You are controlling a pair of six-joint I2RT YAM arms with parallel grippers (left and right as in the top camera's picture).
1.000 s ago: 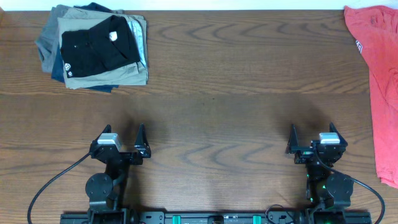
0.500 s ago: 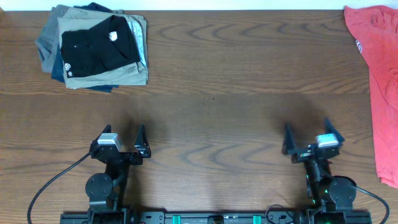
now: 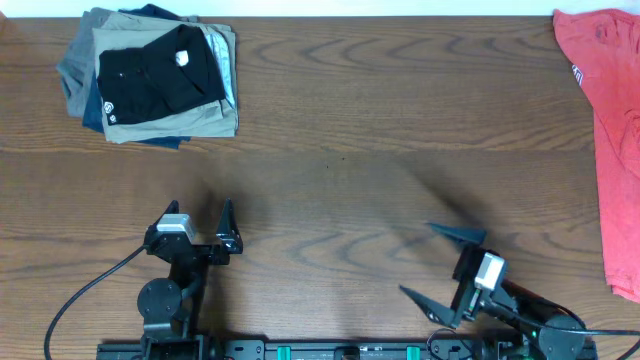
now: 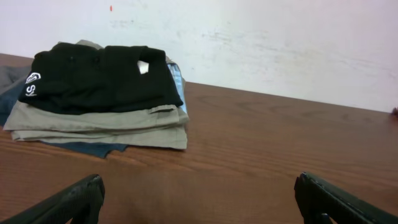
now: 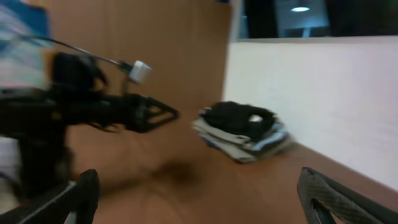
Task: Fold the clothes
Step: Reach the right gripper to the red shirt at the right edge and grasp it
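A: What has just changed?

B: Only the right side. A second ago the right claw (image 3: 416, 258) stood square to the desk (image 3: 350, 130), mirroring the left claw (image 3: 200, 208). Now it has risen and drawn back toward the near edge and swung round, so its fingers (image 3: 455, 232) point left across the desk. Its wrist view is blurred by the swing and looks at the left arm (image 5: 37, 118), with the pile (image 5: 242, 130) beyond.

A: And the left?

B: It has not stirred. Both claws are spread wide, with nothing between the fingers.

A: Where is the shirt?

B: The shirt (image 3: 610, 130) lies unfolded at the far right corner. It runs down the right edge of the desk and is partly cut off by the frame. It is well apart from both claws, and nothing touches it.

A: So what does the swing mean for the folding?

B: I judge that the folding has not begun. The right claw is the nearer one, but it now faces away from the shirt. It will need to turn back and reach right before it can drag the shirt to the middle.

A: Count things for me.

B: Two arms, two claws, one red shirt, one pile. In the pile there is one black garment (image 3: 155, 70) on top with one white tag, khaki under it, and grey and blue edges below. How many lie beneath, I cannot tell.
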